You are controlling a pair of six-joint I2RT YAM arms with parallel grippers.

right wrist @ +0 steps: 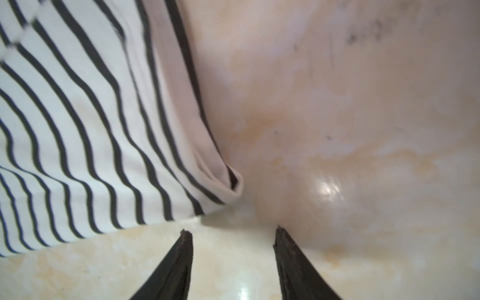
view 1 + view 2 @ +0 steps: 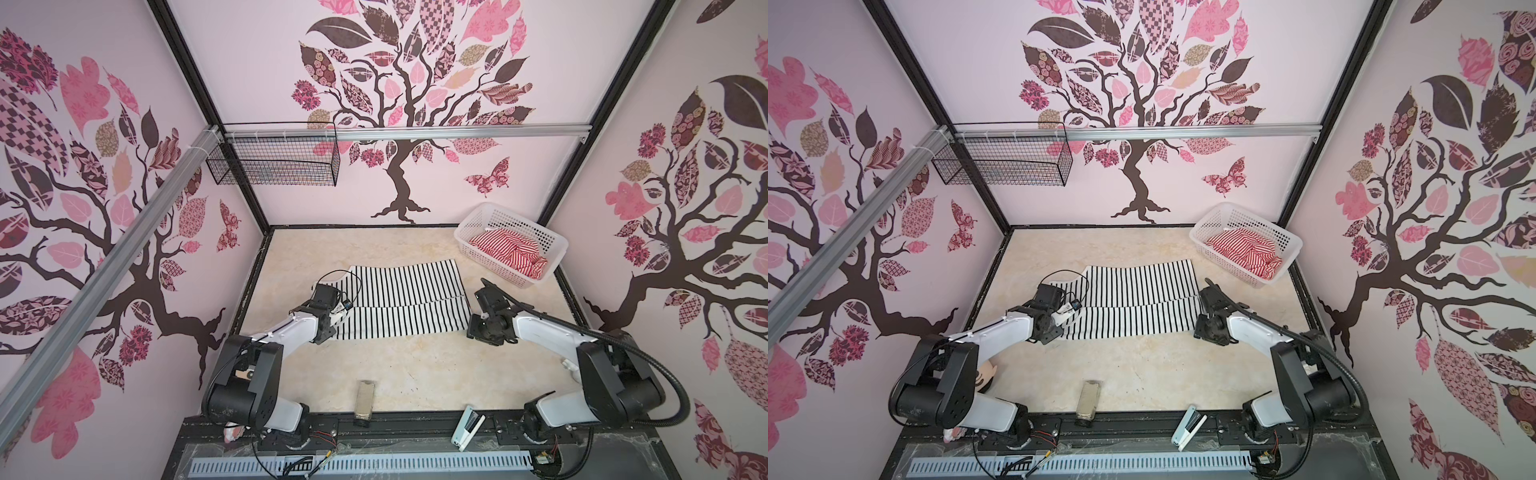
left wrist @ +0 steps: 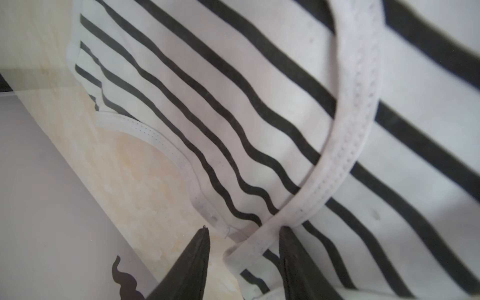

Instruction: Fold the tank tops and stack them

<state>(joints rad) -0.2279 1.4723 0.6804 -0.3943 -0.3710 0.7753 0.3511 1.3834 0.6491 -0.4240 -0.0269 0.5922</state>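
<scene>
1. Tabletop (image 2: 415, 365): marbled beige, bare across its near half and in a strip along the back wall.
2. Black-and-white tank top (image 2: 407, 286): lies flat mid-table with its long axis running left to right. Neck and straps are at the left end and the hem at the right. Its near edge is folded over onto the body.
3. White basket (image 2: 515, 276): back right corner, near the hem's far corner but not touching it.
4. Red-and-white tank top (image 2: 507, 249): crumpled inside the basket.
5. Left gripper (image 3: 245, 228): jaws spread, with white strap trim lying between them and one finger touching it.
6. Right gripper (image 1: 231, 230): jaws released and empty, over bare table just beside the hem's near corner.
</scene>
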